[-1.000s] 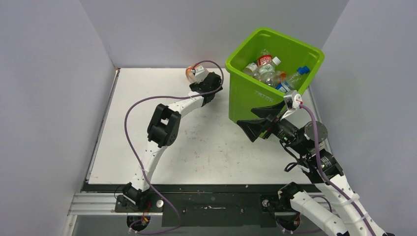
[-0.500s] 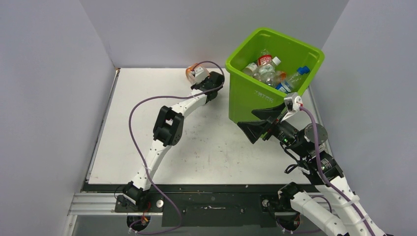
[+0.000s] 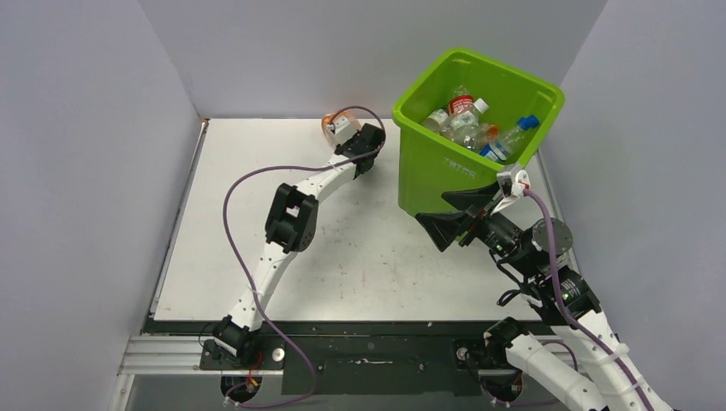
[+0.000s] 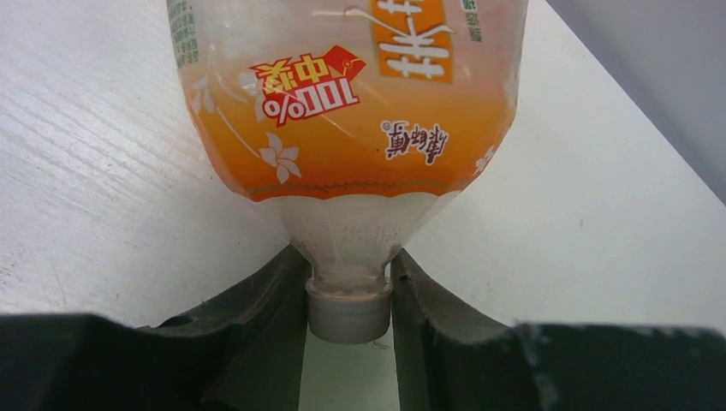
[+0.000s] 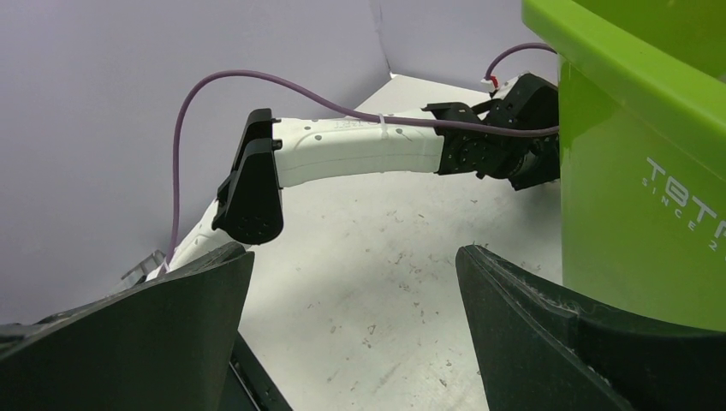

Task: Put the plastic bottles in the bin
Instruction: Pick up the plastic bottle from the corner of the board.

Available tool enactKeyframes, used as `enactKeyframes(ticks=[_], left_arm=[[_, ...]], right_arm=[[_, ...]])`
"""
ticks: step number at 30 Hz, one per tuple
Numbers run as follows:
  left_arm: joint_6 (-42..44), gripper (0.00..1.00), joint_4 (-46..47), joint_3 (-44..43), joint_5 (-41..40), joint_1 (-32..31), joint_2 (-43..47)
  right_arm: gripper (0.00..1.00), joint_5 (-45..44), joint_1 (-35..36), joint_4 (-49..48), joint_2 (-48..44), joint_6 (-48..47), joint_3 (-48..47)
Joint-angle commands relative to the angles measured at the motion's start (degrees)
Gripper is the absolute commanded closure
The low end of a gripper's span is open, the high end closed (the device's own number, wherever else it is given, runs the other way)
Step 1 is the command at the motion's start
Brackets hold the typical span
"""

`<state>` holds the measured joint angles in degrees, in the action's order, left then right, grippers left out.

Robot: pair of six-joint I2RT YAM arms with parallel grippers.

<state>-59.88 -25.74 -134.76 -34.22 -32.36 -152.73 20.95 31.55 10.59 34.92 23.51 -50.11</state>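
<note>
- Most of the work looks done: the bin (image 3: 445, 163) stands at the upper right of the top view, and a heap of clear bottles (image 3: 467, 120) with red, white and blue caps already lies inside it.
- The only bottle seen outside the bin is an orange bottle (image 4: 342, 128). It lies on the white surface (image 3: 368, 257) at the upper middle of the top view, near the back wall and to the left of the bin.
- The left hand (image 4: 349, 265) has narrowed onto that bottle. In the left wrist view its two dark fingers (image 4: 287, 295) press against the neck and the pale cap (image 4: 349, 312), one on each side, with the labelled body pointing away toward the top of the frame.
- The bottle rests on the surface, so it is gripped but not yet lifted.
- The right hand (image 5: 355, 257) stands wide and holds nothing. It hangs beside the bin's front wall at the right middle of the top view.
- Left to do, by my reading: raise the orange bottle, carry it rightward over the rolled rim and let it drop in. That would likely finish the task, though a bottle hidden behind the bin cannot be ruled out.
</note>
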Motion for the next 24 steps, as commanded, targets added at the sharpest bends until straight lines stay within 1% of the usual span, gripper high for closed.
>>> enactKeyframes(ticks=[1, 4, 6, 7, 9, 11, 16, 18, 21, 23, 24], left_arm=[[0.2, 0.82, 1.0, 0.3, 1.0, 0.5, 0.1], [1.7, 1.00, 2.5, 5.8, 0.2, 0.4, 4.7], [2.9, 1.00, 6.2, 13.4, -0.6, 0.4, 11.2], [3.7, 1.00, 9.3, 18.8, -0.8, 0.4, 15.2], [5.4, 1.00, 16.3, 29.3, -1.5, 0.5, 24.7], [7.7, 1.00, 19.8, 37.7, -2.9, 0.5, 33.9], [16.7, 1.00, 19.4, 48.1, -3.0, 0.5, 56.9], [21.5, 1.00, 20.9, 53.7, -1.1, 0.5, 66.4], [29.3, 1.00, 23.5, 61.2, 3.9, 0.8, 79.7], [33.6, 1.00, 24.0, 65.2, 6.3, 0.9, 87.1], [36.6, 1.00, 22.8, 66.1, 7.8, 0.9, 89.9]], right_arm=[[0.08, -1.3, 0.4, -1.2, 0.1, -1.2, -0.7], [0.08, -1.3, 0.5, -1.2, 0.1, -1.2, -0.7], [0.08, -1.3, 0.6, -1.4, 0.0, -0.9, -0.8], [0.08, -1.1, 0.5, -1.6, 0.0, -0.6, -0.9], [0.08, -0.8, 0.4, -2.2, 0.1, 0.0, -0.9], [0.08, -0.3, 0.4, -2.8, 0.3, 0.7, -1.2], [0.08, 2.4, 0.5, -4.4, 1.6, 2.9, -2.1], [0.08, 3.8, 0.5, -6.0, 2.7, 3.7, -1.8], [0.08, 7.2, 0.7, -9.7, 5.2, 7.1, -0.9], [0.09, 8.9, 1.1, -13.8, 6.7, 9.7, 0.4], [0.09, 9.1, 1.6, -15.4, 7.3, 10.7, 0.8]])
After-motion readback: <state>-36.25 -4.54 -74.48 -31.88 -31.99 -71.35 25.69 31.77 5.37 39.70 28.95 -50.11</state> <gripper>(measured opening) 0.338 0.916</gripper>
